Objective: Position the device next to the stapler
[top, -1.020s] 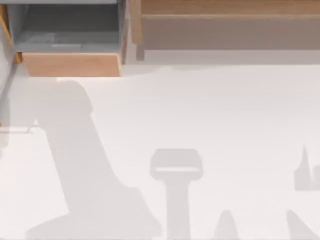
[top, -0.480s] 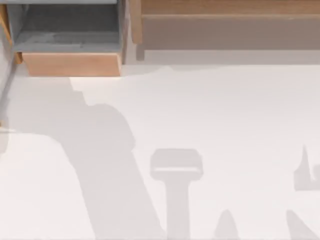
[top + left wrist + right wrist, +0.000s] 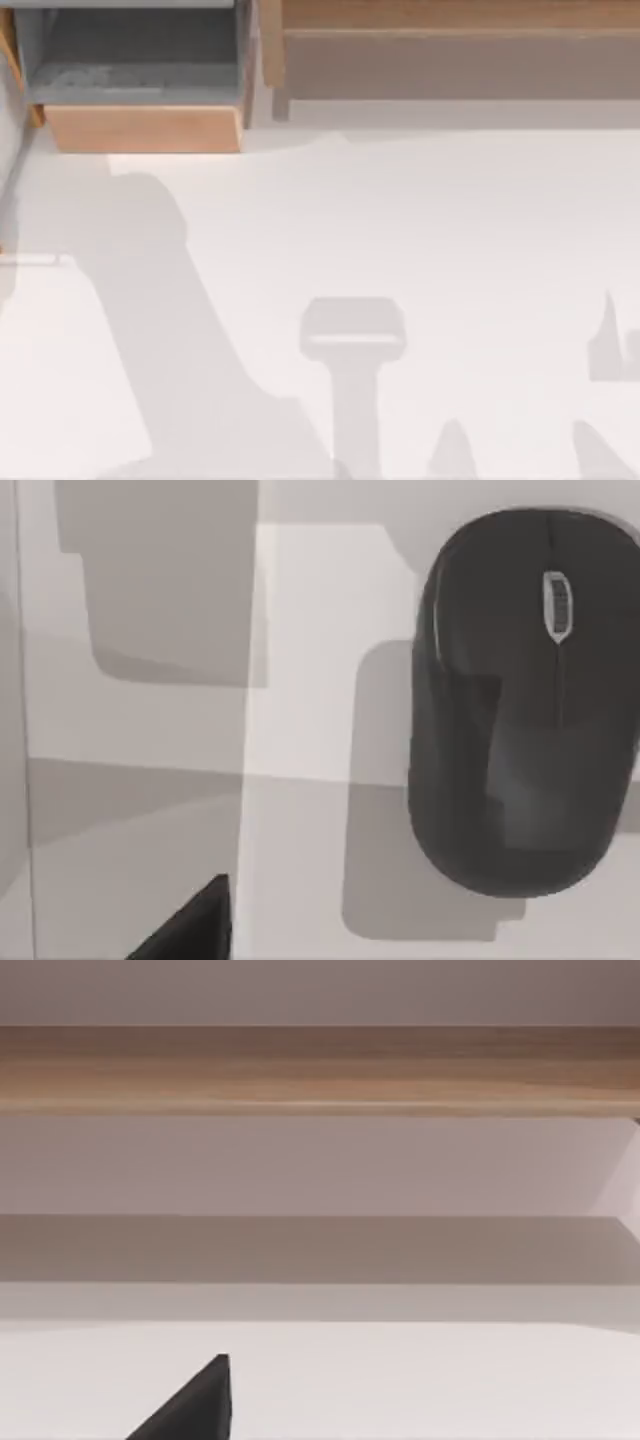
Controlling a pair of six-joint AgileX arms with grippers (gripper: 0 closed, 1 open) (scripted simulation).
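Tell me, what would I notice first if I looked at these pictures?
A black computer mouse with a grey scroll wheel would catch your eye first, lying on the white table below the left wrist camera. From above, an open grey drawer with a wooden front sits at the table's far left corner, above big soft shadows.

AgileX pair at work: the left gripper point(image 3: 190, 927) is showing as a flat, matte black wedge, one edge running straight up and the other sloping away, the two meeting in a sharp corner. The right gripper point(image 3: 190, 1407) is presenting the very same shape, a plain, uniformly black wedge with a crisp outline. From above, both arms are registering as soft grey shadows, long and blocky.
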